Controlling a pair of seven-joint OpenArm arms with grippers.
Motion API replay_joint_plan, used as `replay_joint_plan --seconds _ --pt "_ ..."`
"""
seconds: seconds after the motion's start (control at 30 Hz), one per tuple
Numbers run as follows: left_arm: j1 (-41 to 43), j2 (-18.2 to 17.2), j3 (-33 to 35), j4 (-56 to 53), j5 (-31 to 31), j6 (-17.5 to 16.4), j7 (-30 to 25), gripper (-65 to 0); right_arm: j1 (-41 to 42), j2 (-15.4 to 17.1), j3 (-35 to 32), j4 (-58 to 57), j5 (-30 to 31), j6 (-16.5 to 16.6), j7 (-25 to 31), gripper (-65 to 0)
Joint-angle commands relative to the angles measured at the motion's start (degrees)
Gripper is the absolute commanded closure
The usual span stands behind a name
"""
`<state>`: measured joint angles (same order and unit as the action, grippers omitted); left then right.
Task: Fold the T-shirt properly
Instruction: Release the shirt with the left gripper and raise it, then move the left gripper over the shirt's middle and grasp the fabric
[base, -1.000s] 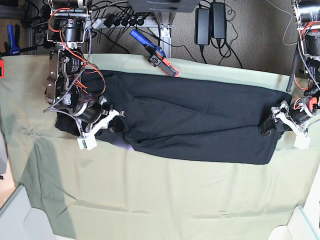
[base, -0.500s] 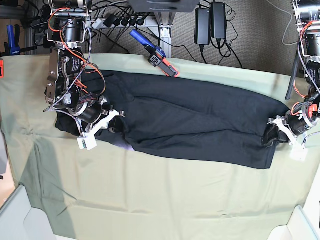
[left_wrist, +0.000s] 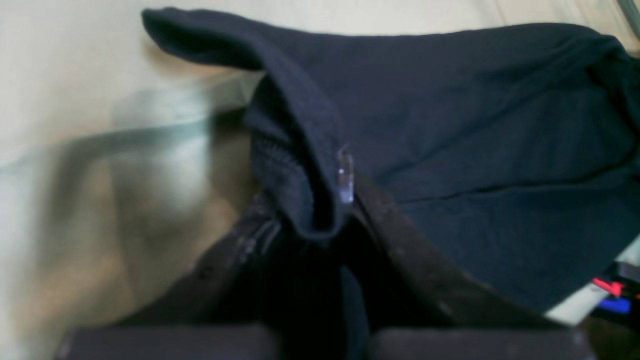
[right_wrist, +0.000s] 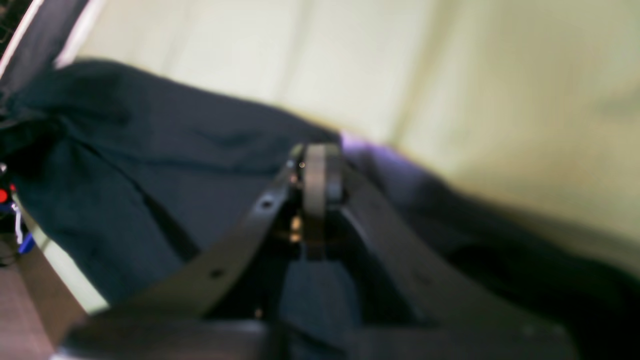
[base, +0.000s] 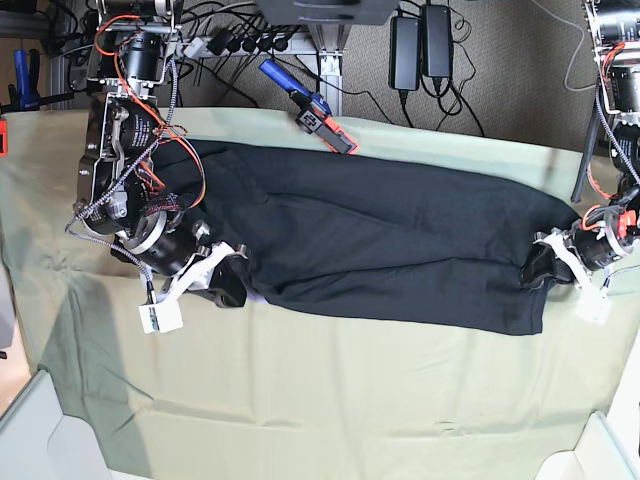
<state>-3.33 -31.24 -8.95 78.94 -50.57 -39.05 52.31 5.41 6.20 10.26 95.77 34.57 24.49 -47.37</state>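
T-shirt stretched across the worktop, a tool clamped at one end

T-shirt, black and folded into a long band, lies lengthwise across the far half of the worktop, which is covered by a pale green cloth. In the base view its one end sits by the right arm on the picture's left, the other by the left arm on the picture's right. The right tool is closed above the shirt's edge, where a sliver of purple print shows. The left tool pinches a bunched fold of black fabric between its closed fingers. A blue and red clamp lies at the worktop's far edge, just beside the shirt
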Motion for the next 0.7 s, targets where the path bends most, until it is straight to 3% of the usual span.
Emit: replay_joint_plan --seconds 0.0,0.23,0.43,0.67 --pt "-0.9 -1.0 -0.4 2.1 -1.5 -1.0 -0.7 0.0 0.9 0.4 0.1 1.7 0.6 4.0 1.1 0.0" --pt "3.0 1.0 2.8 15.9 -1.4 -1.0 0.9 0.0 0.9 0.4 0.1 2.3 -2.2 4.0 1.1 0.0" --pt "3.8 5.7 13.4 22.3 7.5 -1.0 -0.7 0.0 0.9 0.4 0.1 2.3 -2.3 4.0 1.1 0.0" --pt "3.2 11.6 19.6 22.4 14.4 -1.0 -1.8 0.0 0.9 0.4 1.4 2.3 -2.6 4.0 1.1 0.0"
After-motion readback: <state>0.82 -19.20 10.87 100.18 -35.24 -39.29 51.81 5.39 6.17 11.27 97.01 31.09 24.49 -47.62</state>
